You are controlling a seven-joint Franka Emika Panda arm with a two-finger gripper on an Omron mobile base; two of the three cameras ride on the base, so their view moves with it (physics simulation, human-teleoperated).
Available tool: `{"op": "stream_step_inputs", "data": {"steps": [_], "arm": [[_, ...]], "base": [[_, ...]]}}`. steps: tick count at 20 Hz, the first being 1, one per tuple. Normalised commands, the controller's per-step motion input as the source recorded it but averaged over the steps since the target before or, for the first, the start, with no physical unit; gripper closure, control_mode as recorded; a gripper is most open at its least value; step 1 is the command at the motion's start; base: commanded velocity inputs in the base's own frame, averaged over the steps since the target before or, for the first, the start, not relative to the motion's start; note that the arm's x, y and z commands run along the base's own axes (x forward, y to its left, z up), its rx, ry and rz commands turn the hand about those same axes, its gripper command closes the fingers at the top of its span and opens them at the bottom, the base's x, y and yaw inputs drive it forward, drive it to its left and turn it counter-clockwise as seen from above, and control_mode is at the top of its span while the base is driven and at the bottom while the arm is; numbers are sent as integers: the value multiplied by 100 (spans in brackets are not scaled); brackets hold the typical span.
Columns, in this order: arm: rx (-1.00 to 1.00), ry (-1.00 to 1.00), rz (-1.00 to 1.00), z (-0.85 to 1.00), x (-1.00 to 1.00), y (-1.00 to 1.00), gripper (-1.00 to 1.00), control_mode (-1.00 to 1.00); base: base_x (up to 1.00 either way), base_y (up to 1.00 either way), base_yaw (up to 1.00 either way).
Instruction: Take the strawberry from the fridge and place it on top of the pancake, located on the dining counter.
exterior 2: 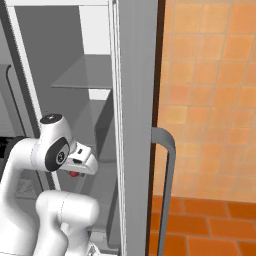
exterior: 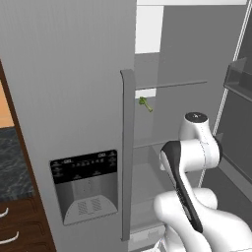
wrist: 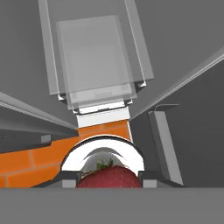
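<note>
With the strawberry (wrist: 109, 177) clamped between the tips of the end effector (wrist: 109, 180), at six o'clock in the hand view, the pickup looks done; carrying it to the pancake on the dining table is, by my judgement, all still ahead. Around the arm stands the fridge (exterior: 69, 88), one door open, grey shelves inside and a small green leafy piece (exterior: 144, 103) at ten o'clock of the arm's elbow. Orange tile wall (exterior 2: 210, 100) lies beyond.
</note>
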Motion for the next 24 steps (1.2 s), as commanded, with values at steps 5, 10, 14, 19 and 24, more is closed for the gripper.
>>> {"op": "stream_step_inputs", "data": {"steps": [5,10,14,19,24], "arm": [[0,0,0,-2,-17,6,100,100],[0,0,0,0,0,0,100,100],[0,0,0,0,0,0,100,100],[0,0,0,0,0,0,100,100],[0,0,0,0,0,0,100,100]], "base": [[-54,33,-6],[-91,58,-40],[-67,49,-68],[-62,20,-74],[-64,-2,-80]]}}
